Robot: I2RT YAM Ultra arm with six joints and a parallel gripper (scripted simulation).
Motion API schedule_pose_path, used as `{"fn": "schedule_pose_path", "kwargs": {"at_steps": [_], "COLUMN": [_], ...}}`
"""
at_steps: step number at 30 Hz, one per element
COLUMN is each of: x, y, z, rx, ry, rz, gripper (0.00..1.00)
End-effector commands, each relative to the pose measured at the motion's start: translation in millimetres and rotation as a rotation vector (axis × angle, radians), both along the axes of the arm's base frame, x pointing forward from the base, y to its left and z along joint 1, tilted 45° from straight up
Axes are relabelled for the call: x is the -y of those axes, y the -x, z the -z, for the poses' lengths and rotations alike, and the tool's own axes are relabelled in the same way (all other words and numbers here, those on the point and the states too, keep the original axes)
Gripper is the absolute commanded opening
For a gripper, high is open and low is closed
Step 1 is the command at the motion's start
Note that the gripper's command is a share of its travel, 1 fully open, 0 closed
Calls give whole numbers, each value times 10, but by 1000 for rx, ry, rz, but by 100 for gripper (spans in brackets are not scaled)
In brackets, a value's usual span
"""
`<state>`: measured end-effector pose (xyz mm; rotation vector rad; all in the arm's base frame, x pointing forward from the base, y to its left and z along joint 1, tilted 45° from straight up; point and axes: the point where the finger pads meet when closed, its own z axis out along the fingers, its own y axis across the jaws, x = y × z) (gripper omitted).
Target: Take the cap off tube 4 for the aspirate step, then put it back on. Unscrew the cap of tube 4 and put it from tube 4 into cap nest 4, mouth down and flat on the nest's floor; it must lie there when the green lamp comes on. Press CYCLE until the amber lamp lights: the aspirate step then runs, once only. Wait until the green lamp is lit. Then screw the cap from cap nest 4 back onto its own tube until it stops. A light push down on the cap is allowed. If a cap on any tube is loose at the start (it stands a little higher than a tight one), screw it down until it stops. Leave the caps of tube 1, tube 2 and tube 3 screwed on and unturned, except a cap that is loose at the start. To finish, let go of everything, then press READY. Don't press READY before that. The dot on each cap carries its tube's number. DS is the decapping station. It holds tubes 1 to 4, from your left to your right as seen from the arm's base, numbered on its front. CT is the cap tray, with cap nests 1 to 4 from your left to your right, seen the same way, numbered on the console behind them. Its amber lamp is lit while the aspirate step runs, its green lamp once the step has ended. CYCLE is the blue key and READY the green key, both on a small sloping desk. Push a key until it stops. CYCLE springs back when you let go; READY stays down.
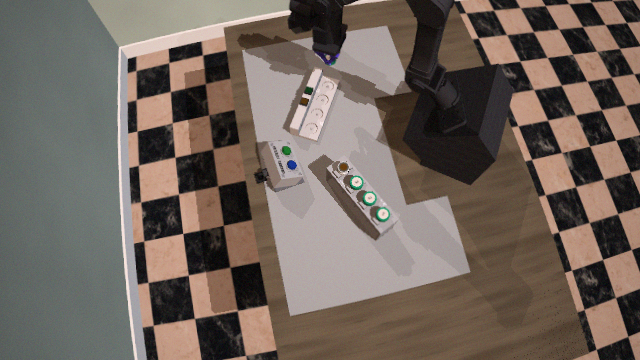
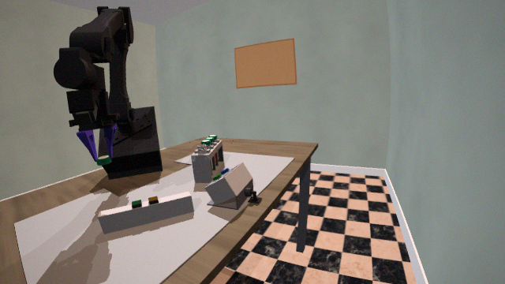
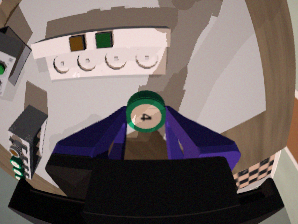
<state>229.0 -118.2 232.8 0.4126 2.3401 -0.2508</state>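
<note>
The tool [image 2: 101, 158] hangs in the air above the worktop [image 2: 276, 147], near the end of the cap tray [image 1: 315, 104] that is closest to the arm's black base [image 1: 480, 100]. Its two purple fingers [image 2: 87, 143] are closed on the green cap [image 2: 104, 160] of tube 4 and hold it at their tips. They stand partly apart, as wide as the cap. In the wrist view the cap [image 3: 145, 111] sits between the fingers, well apart from the tray below it. All four round nests of the tray show white floors with nothing in them, and cap nest 4 [image 3: 148, 60] lies just beyond the cap in that view.

On the decapping station [image 1: 362, 199], tube 4 [image 1: 343, 166] stands open with a brownish mouth, while the other three tubes carry their green caps [image 1: 369, 198]. The small sloping desk [image 1: 281, 165] with the blue CYCLE key [image 1: 292, 165] and the green READY key [image 1: 286, 150] stands between the tray and the station, nearer the worktop's edge.
</note>
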Motion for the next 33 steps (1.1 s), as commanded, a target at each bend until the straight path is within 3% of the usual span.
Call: {"fn": "schedule_pose_path", "kwargs": {"at_steps": [1,13,33], "x": [-3,12,281], "y": [-8,-18,-604], "z": [-68,-84,547], "rx": [18,18,17], "ry": [11,11,11], "rz": [-7,-7,-7], "gripper": [0,0,0]}}
